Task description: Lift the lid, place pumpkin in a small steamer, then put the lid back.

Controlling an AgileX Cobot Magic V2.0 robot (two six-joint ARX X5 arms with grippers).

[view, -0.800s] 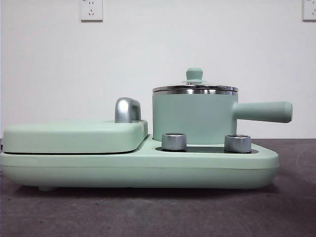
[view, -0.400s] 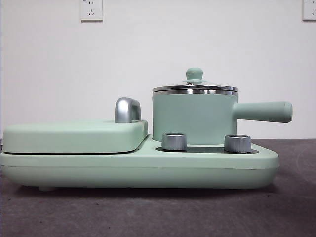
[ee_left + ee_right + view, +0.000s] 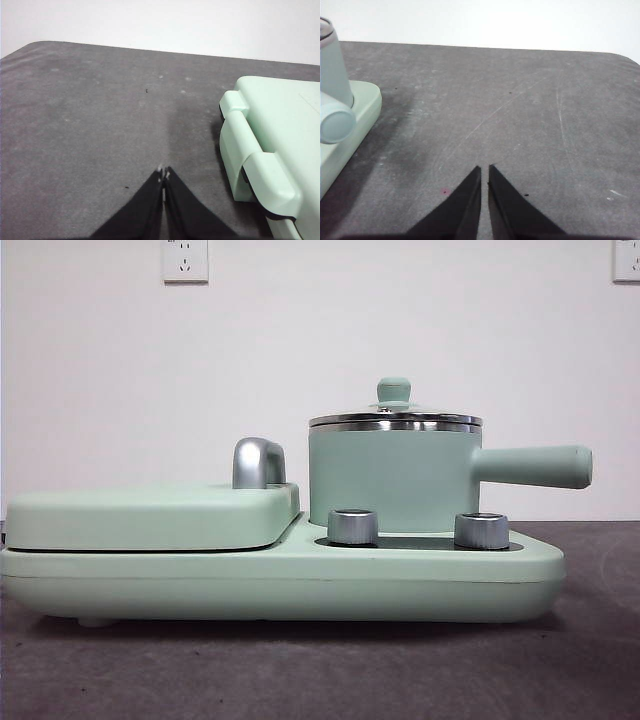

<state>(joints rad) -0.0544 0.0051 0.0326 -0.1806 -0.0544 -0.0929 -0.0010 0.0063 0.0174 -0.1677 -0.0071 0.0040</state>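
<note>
lid (image 3: pixel 394 416) unmoved on small steamer (image 3: pixel 392 478)

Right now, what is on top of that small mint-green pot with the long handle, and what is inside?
A steel-rimmed glass lid with a green knob sits on the small pot. The pot's opaque wall hides whatever is inside.

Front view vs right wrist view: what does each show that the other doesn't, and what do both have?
Only the front view shows the lid seated on the pot, with its knob, plus the flat hinged cover, its chrome handle and two steel dials.

Only the right wrist view shows the right gripper, jaws nearly closed and holding nothing, above bare table.

Both show the small steamer, its side handle and the appliance base. No pumpkin in either.
</note>
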